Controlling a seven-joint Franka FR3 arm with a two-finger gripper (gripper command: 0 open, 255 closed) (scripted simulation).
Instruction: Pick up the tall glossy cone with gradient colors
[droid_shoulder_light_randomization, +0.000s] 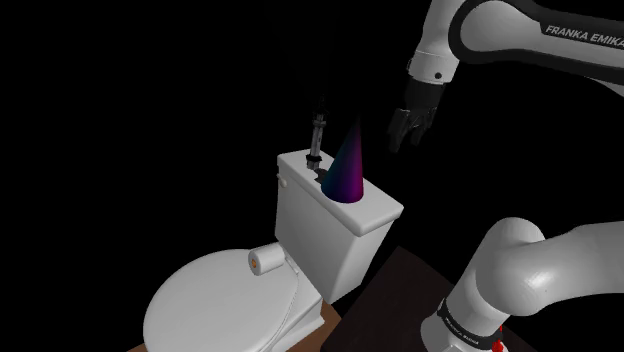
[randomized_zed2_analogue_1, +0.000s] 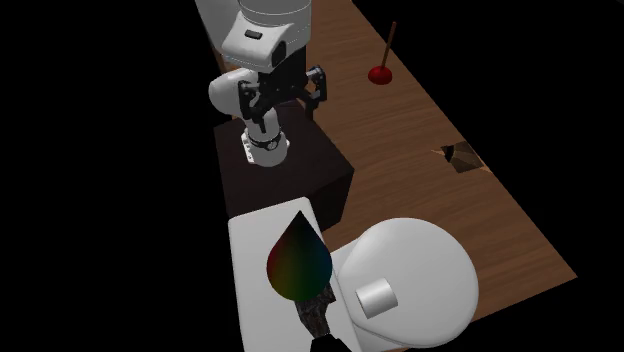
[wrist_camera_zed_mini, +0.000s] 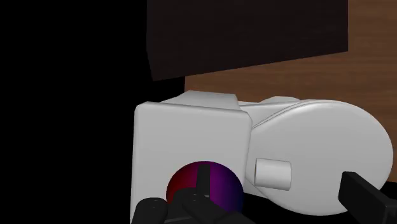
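Second exterior view: cone (randomized_zed2_analogue_1: 298, 262) + plunger (randomized_zed2_analogue_1: 381, 72)

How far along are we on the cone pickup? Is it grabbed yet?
Not grabbed. Done: the gripper hangs open in the air, aimed at the toilet tank. In hand: lining up. In the wrist view the cone lies nearer one finger than midway. It stands upright on the tank's lid, untouched. Left: centre on it, come down, shut on it, lift.

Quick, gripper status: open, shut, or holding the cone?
Gripper: open, holding nothing. The gradient cone stands on the toilet tank, clear of the fingers.
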